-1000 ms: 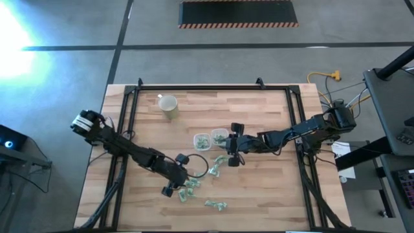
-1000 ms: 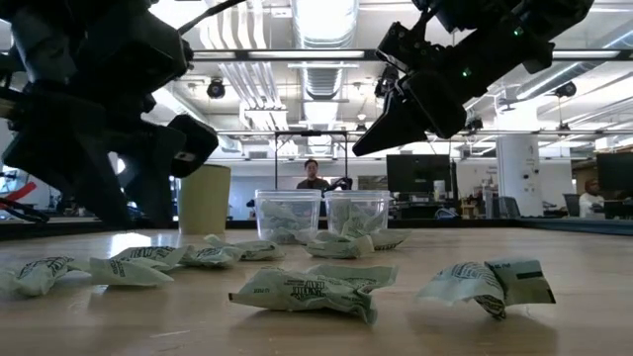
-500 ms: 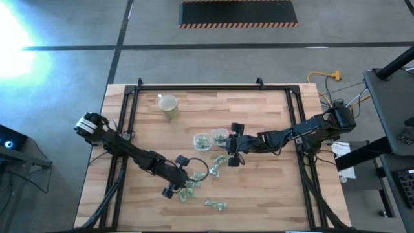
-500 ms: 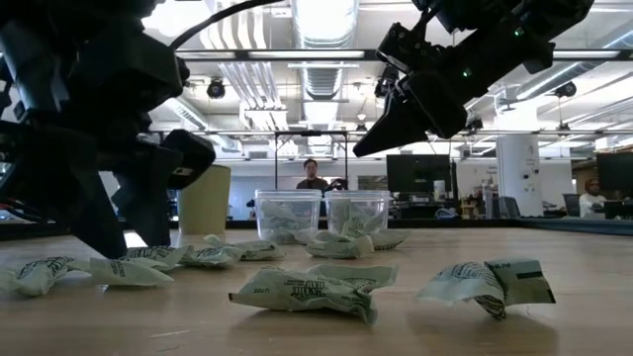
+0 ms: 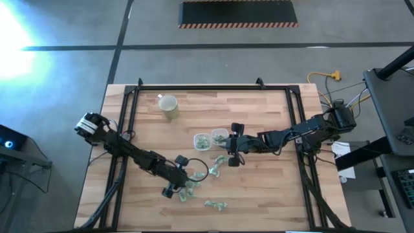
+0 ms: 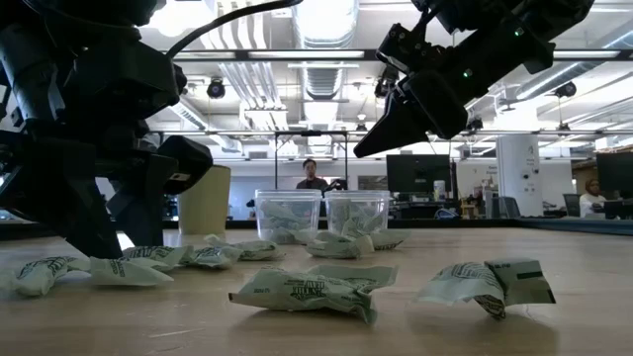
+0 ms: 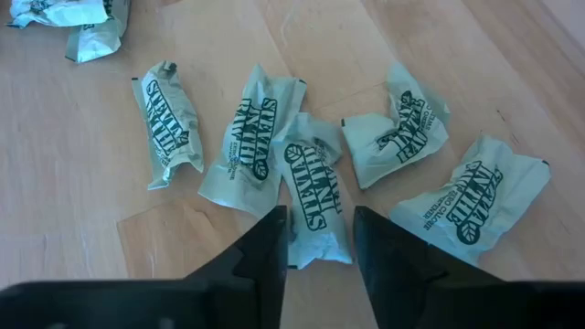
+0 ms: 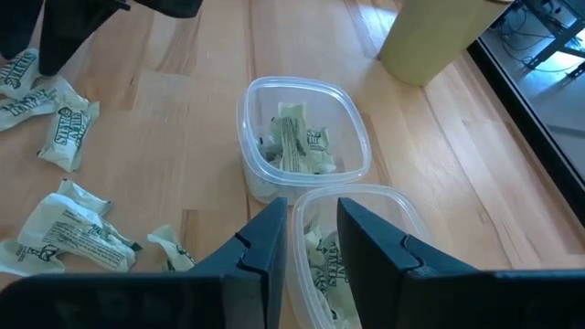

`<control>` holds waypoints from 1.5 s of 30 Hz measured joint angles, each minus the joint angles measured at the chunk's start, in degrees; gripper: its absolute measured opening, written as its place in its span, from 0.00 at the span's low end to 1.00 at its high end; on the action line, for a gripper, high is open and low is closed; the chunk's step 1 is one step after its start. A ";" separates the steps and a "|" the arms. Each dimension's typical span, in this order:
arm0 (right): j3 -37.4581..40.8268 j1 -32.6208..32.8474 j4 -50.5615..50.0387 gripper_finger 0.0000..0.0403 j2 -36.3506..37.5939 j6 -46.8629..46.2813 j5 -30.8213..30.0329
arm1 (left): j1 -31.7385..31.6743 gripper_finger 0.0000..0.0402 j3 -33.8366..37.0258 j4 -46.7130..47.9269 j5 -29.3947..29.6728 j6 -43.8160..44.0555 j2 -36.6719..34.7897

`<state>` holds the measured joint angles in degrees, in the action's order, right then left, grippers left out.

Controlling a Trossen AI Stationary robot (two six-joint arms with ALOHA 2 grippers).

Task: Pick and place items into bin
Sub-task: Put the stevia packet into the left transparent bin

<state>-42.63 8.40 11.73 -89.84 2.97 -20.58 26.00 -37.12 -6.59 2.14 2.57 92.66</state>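
Left gripper (image 7: 315,247) lower, jaws straddling packet (image 7: 313,196).

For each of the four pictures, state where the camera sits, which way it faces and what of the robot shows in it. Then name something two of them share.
High view: above the wooden table, looking straight down; both dark arms show whole.
Low view: at table-top height, looking level across small pale green-and-white crinkly wrapped packets into the room; both arms hang in from above.
Left wrist view: on the left arm, looking down at packets; the left gripper straddles one.
Right wrist view: on the right arm; the right gripper hangs over two clear plastic bins.
Shared: the beige cup shows in right wrist and high views.
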 joint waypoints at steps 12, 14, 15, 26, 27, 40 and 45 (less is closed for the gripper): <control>0.00 0.00 0.00 0.20 0.00 0.01 0.00 | -0.02 0.01 0.00 0.14 0.10 -1.84 -0.30; 0.00 0.00 0.00 0.20 0.00 0.01 0.00 | -0.02 0.02 0.02 0.79 0.11 -2.00 -0.89; 0.00 0.00 0.00 0.21 0.00 0.01 0.00 | -0.02 0.02 0.02 1.21 0.23 -2.01 -1.38; 0.00 0.00 0.02 0.20 0.00 0.03 0.00 | -0.04 0.03 -0.09 2.77 19.63 -6.74 -7.83; 0.00 0.00 0.02 0.19 0.00 0.03 0.00 | -0.04 0.03 -0.17 2.60 23.18 -7.65 -8.05; 0.00 0.00 0.07 0.19 0.00 0.03 0.00 | -6.89 0.03 -0.26 -4.23 36.99 -19.50 -8.13; 0.00 0.00 0.07 0.20 0.00 0.01 0.00 | -11.28 0.03 -0.20 -6.53 36.97 -19.72 -8.13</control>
<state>-42.63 8.40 11.79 -89.84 2.99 -20.58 14.72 -37.32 -13.12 39.11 -17.15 84.53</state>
